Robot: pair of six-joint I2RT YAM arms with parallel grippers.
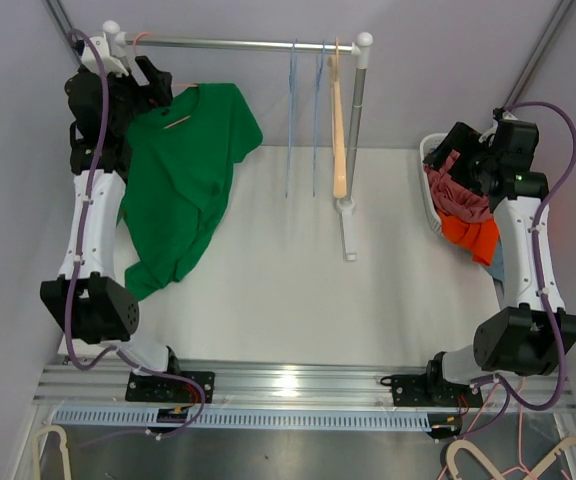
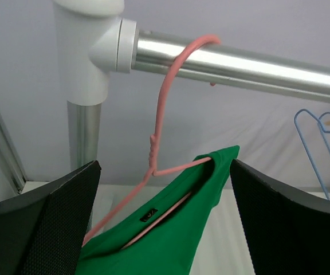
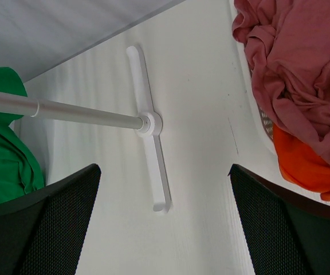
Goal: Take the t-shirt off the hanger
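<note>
A green t-shirt (image 1: 183, 180) hangs on a pink hanger (image 1: 178, 120) hooked over the metal rail (image 1: 248, 44) at its left end. In the left wrist view the hanger (image 2: 162, 109) hooks over the rail (image 2: 239, 64), and the shirt's collar (image 2: 171, 229) sits between my open fingers. My left gripper (image 1: 158, 80) is open, raised beside the hanger's neck, holding nothing. My right gripper (image 1: 465, 150) is open and empty at the far right, over the basket. In the right wrist view the gripper (image 3: 165, 229) faces the rack's foot on the table.
Two blue hangers (image 1: 303, 120) and a wooden hanger (image 1: 339, 125) hang on the rail's right part. The rack's post (image 1: 356, 130) and foot (image 1: 348, 230) stand mid-table. A white basket (image 1: 434, 200) holds pink (image 3: 291, 74) and orange clothes (image 1: 471, 235). More hangers (image 1: 513, 465) lie in front.
</note>
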